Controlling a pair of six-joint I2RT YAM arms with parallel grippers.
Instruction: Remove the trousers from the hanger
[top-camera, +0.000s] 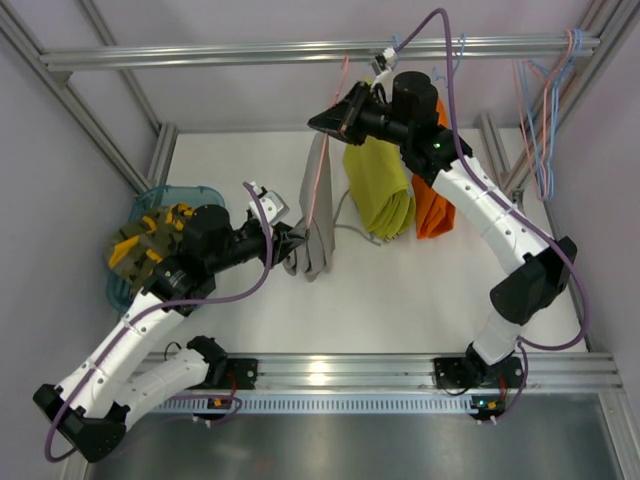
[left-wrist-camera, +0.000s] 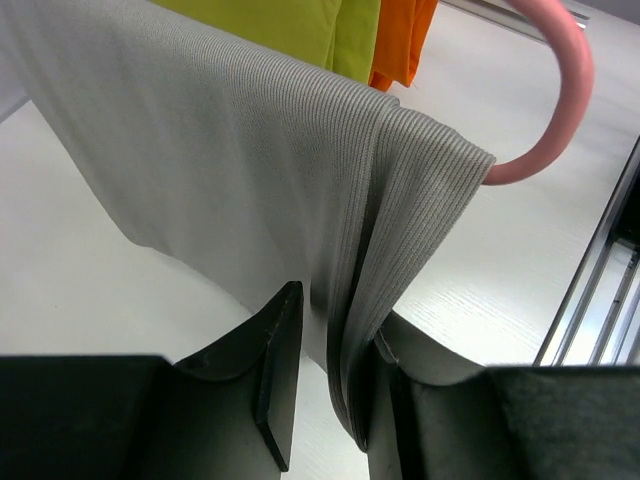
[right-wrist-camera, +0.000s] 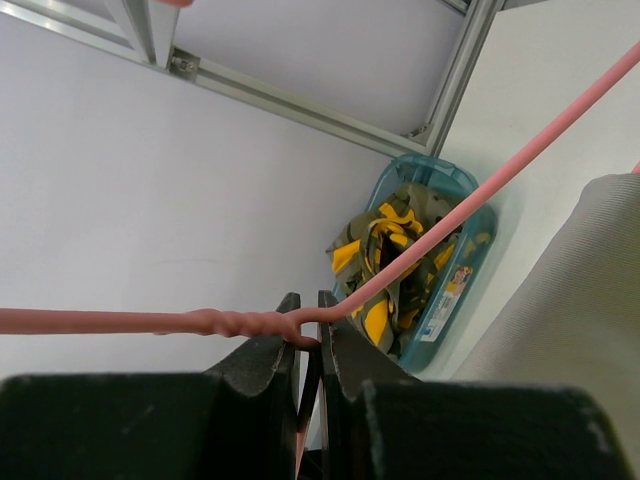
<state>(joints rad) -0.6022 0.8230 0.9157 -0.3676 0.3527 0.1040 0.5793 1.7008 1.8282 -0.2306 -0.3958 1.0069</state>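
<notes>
Looking from above, we found the grey trousers (top-camera: 318, 215) hanging over the table's (top-camera: 400, 300) middle, and the camouflage trousers (top-camera: 150, 240) in a blue basket (top-camera: 200, 190) at its left edge. At the left wrist, the left gripper (left-wrist-camera: 338, 330) stood released astride the grey fold draped on the pink hanger (left-wrist-camera: 570, 90). At the right wrist, the right gripper (right-wrist-camera: 309, 305) was clenched on the hanger's wire neck.
</notes>
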